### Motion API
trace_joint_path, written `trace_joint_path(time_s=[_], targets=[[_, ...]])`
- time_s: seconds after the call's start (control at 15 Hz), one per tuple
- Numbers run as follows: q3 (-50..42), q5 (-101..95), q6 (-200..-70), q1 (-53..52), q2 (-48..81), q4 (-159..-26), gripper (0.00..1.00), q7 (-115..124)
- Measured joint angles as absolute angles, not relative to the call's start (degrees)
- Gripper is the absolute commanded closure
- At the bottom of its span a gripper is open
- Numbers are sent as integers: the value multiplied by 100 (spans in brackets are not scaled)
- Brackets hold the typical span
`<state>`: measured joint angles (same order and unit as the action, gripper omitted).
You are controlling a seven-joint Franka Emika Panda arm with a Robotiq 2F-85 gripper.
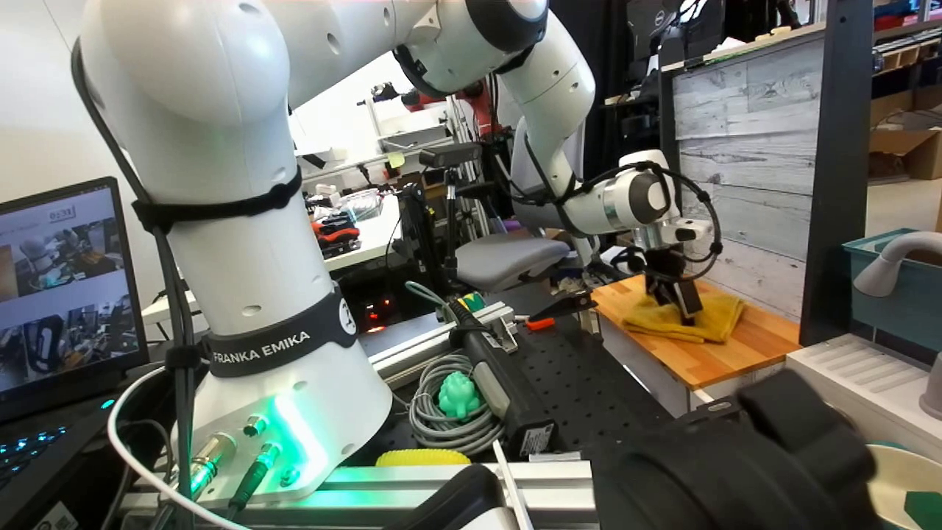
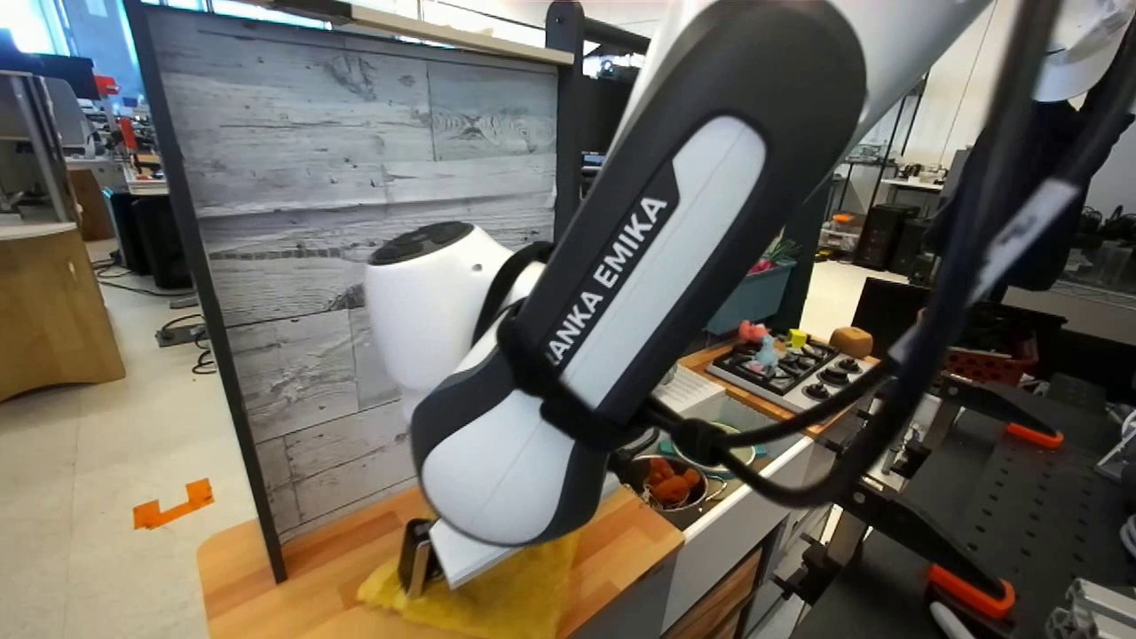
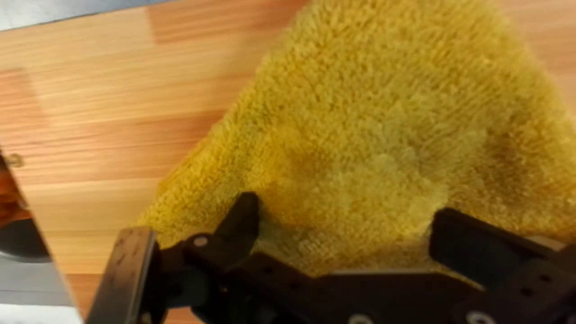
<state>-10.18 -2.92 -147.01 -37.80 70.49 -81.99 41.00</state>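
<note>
Lying rumpled on the wooden counter (image 3: pixel 112 112), the yellow cloth (image 3: pixel 382 112) sits directly under the gripper (image 3: pixel 344 216), whose two fingers stand well apart with the fuzzy fabric showing in the gap between them. The tips reach down to the cloth; whether they press into it, I cannot tell. The wrist view shows the cloth spread broadly, with a darker brownish patch toward one side. In both exterior views the robot arm (image 2: pixel 506 470) bends low over it.

A gray wood-look panel (image 2: pixel 355 177) stands upright at the counter, near the cloth. In an exterior view, past the counter's end, a metal pot (image 2: pixel 695 508) holds orange pieces. Farther along, a stove (image 2: pixel 830 377) carries small pink and blue toys, with a yellow block (image 2: pixel 797 338) close by.

Also in an exterior view, an open laptop (image 1: pixel 62 280) stands beside the arm's base (image 1: pixel 294 397), which glows green. On the black perforated table (image 1: pixel 603 397), a green toy (image 1: pixel 458 395) rests within a coil of gray cable (image 1: pixel 423 430). Beyond the table is a gray chair (image 1: pixel 508 261).
</note>
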Motion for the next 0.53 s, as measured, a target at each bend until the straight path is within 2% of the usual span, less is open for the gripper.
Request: trace_joint_path(time_s=[0.2,0.53], targets=[[-1198,-295,-14719,-3534,7035,-8405,0,4309],[-801,-306,-14868,-3511,7043,-8361,0,4318]])
